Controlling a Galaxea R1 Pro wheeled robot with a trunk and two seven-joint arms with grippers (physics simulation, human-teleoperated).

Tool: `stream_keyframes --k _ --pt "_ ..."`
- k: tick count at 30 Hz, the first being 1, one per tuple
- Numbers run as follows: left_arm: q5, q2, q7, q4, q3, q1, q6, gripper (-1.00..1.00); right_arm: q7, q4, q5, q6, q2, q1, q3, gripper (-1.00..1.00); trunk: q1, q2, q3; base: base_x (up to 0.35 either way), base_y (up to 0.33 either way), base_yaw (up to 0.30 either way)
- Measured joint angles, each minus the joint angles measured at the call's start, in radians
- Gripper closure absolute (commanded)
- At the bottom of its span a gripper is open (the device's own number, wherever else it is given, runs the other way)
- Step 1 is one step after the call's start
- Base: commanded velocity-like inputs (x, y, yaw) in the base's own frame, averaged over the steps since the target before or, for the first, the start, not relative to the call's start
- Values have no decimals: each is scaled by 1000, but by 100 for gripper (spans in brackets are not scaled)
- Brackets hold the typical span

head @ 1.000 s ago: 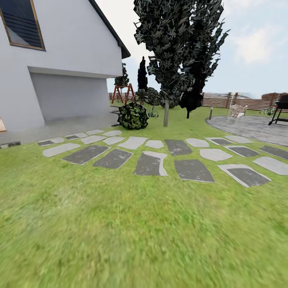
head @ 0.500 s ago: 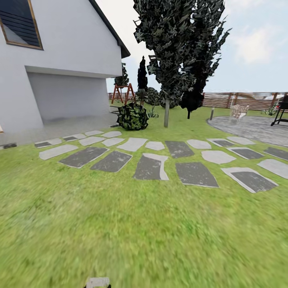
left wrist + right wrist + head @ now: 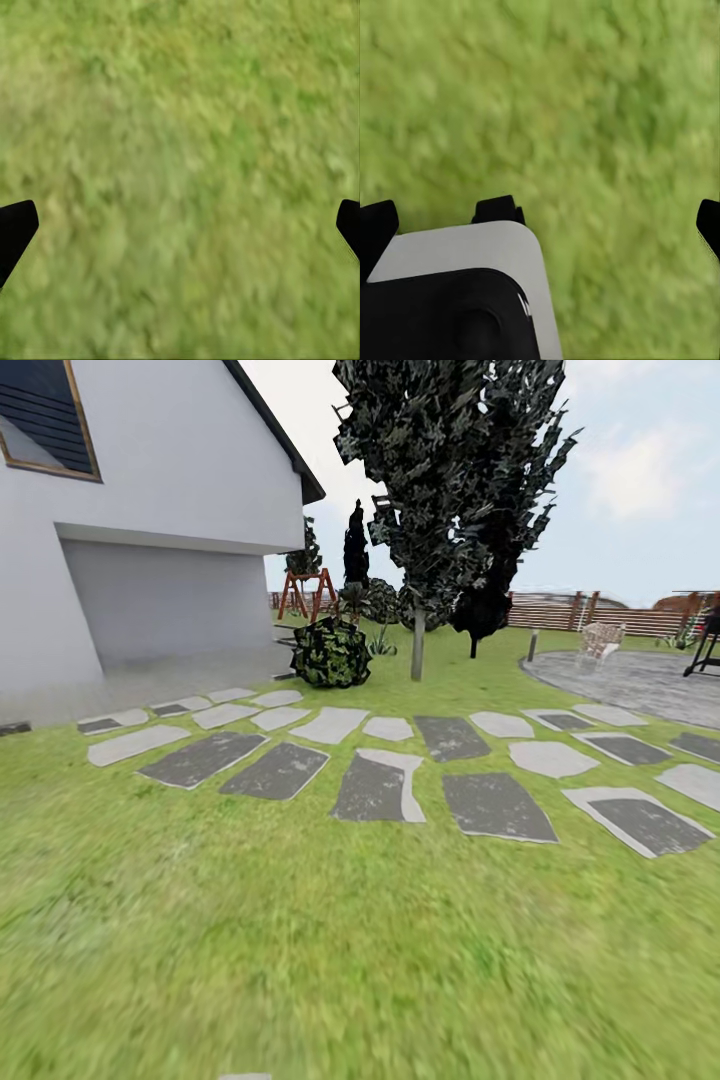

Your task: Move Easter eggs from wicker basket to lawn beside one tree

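Head view: stepping stones (image 3: 378,785); both claws (image 3: 180,225) (image 3: 540,225) apparently wide over lawn (image 3: 180,112).

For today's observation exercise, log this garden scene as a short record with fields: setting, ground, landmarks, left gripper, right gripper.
setting: garden beside a white house
ground: lawn crossed by grey stepping stones; paved patio at right
landmarks: dark-leaved tree, round bush, wooden fence
left gripper: open, empty, over grass
right gripper: open, empty, over grass
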Motion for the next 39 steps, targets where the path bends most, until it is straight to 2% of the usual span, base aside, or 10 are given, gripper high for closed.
stream_keyframes --k 8,26,28,31,33,39 --pt "3 -2 -1 3 0 0 -1 -100 0 0 1 -1 0 0 1 -100 0 0 0 327 0 -102" --pt "4 -4 -1 25 -1 0 -3 -100 3 -1 1 -5 -2 0 1 -100 0 0 6 331 0 -290" --pt "4 -4 -1 25 -1 0 -3 -100 4 -2 1 -42 -5 0 0 -100 0 0 7 331 0 -300" --pt "4 -5 -1 25 -1 0 -3 -100 0 -1 0 -191 -7 0 -5 -100 0 0 7 331 0 -300" --pt "4 -5 -1 25 -1 0 -3 -100 -2 0 0 -263 -7 0 -9 -100 0 0 7 331 0 -300" --pt "4 -6 -1 26 -1 0 -4 -100 -3 9 -2 -295 -7 1 -11 -100 0 0 7 331 0 -300"
